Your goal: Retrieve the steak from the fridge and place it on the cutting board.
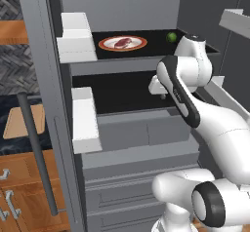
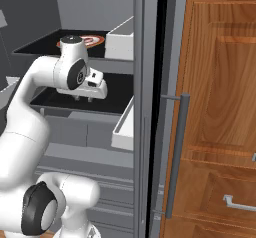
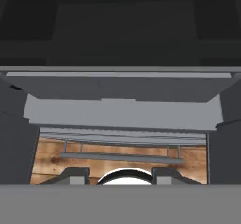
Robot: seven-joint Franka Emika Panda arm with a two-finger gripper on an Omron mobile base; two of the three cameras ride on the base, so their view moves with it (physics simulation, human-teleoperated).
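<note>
A: Where is the steak?

B: It lies on an orange-rimmed white plate on the upper black shelf inside the open fridge. A small green ball sits on the same shelf, well to the right of the plate in the left base view.

A: And the hand?

B: The hand hangs in front of the lower black shelf, one level beneath the steak, pointing down. In the right base view two short dark fingertips poke out under the white hand body, a small gap between them. Nothing is held between them. I cannot tell exactly how wide they stand; in the hand view the two tips sit well apart at the bottom, so they look parted rather than closed.

A: What does the hand view look down on?

B: Grey drawers of the fridge, stepped one below another, and a strip of brown wooden floor at the bottom.

A: Can you see the cutting board?

B: Yes, in the left base view, a light-tan rectangle lying on a dark tabletop, left of the fridge door and partly behind its long dark bar handle. Nothing lies on it.

A: Door bins?

B: Two white bins on the open left door, one above the other.
</note>
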